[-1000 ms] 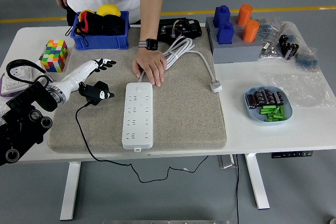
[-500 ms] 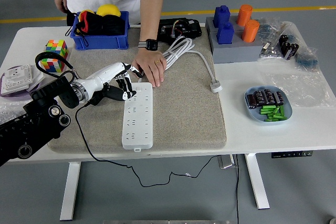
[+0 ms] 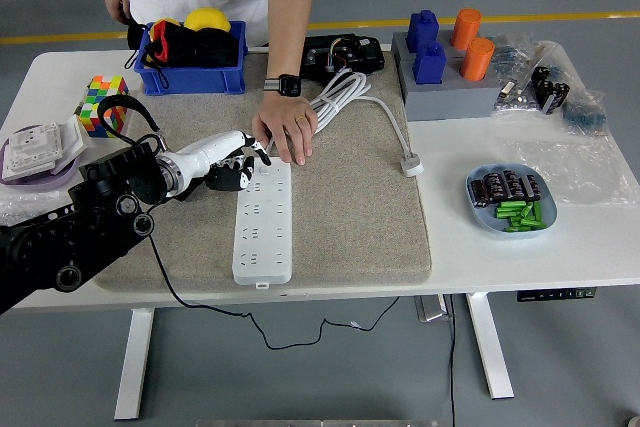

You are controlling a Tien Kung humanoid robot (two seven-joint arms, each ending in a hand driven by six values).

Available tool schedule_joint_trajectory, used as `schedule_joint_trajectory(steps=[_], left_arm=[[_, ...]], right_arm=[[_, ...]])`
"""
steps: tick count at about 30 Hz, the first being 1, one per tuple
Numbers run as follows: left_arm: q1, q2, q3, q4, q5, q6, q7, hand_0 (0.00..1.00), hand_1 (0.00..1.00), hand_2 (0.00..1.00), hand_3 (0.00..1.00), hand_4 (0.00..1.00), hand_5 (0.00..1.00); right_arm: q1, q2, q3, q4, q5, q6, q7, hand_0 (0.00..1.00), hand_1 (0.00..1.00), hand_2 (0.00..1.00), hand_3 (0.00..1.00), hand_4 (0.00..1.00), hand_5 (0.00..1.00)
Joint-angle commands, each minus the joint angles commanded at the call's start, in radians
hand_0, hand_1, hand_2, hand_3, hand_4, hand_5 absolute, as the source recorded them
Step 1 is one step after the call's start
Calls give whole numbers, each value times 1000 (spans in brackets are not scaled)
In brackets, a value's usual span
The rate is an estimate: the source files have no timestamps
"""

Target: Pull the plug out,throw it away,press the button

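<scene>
seemingly the button press is the step in hand: the left hand [image 3: 232,152] reaches from the worktop's left side to the far end of the white power strip [image 3: 263,218], which lies lengthwise on the grey mat [image 3: 350,217] toward its left half. its index finger is stretched forward, the other fingers are mostly curled in and grasp nothing, the index fingertip just at the strip's far-left corner, where the switch would sit, though the button itself is too small to make out. the black plug [image 3: 226,178] with its cable [image 3: 165,277] lies on the mat just left of the strip, under the wrist, out of the sockets; the cable trails off the near edge of the worktop. a person's hand [image 3: 286,132] rests on the mat touching the strip's far end, apparently steadying it, very close to the robot's fingertips. the next move likely calls for a short downward push with one fingertip on the switch, keeping clear of the person's hand. the right hand is not in view.
</scene>
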Motion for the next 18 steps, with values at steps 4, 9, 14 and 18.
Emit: schedule_joint_trajectory(steps=[4, 9, 14, 18], left_arm=[[-14, -8, 20, 14, 19, 11, 6, 13, 22, 108, 690, 2, 2], [-24, -25, 37, 42, 35, 40, 4, 13, 23, 101, 701, 2, 2], [-41, -34, 72, 72, 49, 41, 14, 12, 22, 94, 709, 2, 2], [-47, -35, 87, 84, 47, 43, 16, 12, 22, 94, 709, 2, 2]], right_arm=[[1, -1, -2, 1, 0, 0, 0, 725, 680, 660, 654, 750, 613], [3, -1, -2, 4, 1, 0, 1, 725, 680, 660, 654, 749, 613], [2, -3, 0, 1, 0, -1, 1, 725, 679, 660, 654, 750, 612], [2, -4, -3, 1, 1, -1, 1, 725, 679, 660, 654, 750, 612]])
